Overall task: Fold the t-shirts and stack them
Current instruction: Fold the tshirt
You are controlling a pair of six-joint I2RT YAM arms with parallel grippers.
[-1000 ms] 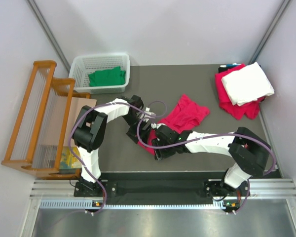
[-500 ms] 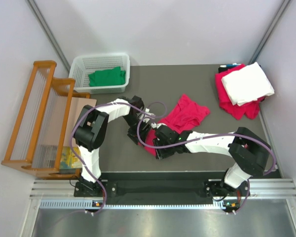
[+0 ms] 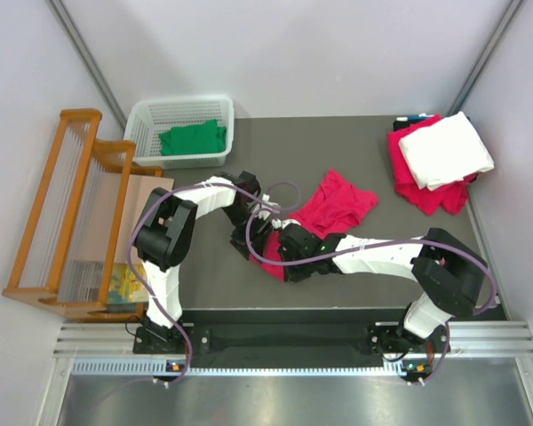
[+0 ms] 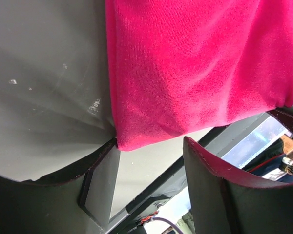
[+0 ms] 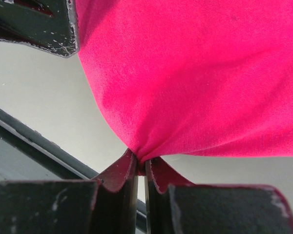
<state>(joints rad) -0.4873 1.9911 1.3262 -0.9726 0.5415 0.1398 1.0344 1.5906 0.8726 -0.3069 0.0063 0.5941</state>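
A crumpled crimson-pink t-shirt [image 3: 336, 207] lies mid-table, its near corner drawn towards the arms. My right gripper [image 5: 141, 163] is shut on that corner, the cloth [image 5: 200, 73] bunched between the jaws. My left gripper [image 4: 151, 161] stands open beside it, with the shirt's hem [image 4: 185, 73] just touching its left finger [image 4: 53, 195] and a corner of the cloth between the fingertips. From above, the left gripper [image 3: 254, 238] and the right gripper [image 3: 275, 256] sit close together. A white t-shirt [image 3: 446, 149] lies folded on another crimson-pink one [image 3: 426, 193] at the far right. The green t-shirt [image 3: 192, 138] lies in the basket.
The white lattice basket [image 3: 142, 120] stands at the far left of the table. A wooden rack [image 3: 71, 213] stands on the left of the table. Small pens [image 3: 413, 117] lie behind the right stack. A black rail [image 3: 293, 312] runs along the near edge.
My right gripper has shut on the pink shirt's near corner. The left gripper's jaws have narrowed somewhat but stay open. Both arms have barely shifted.
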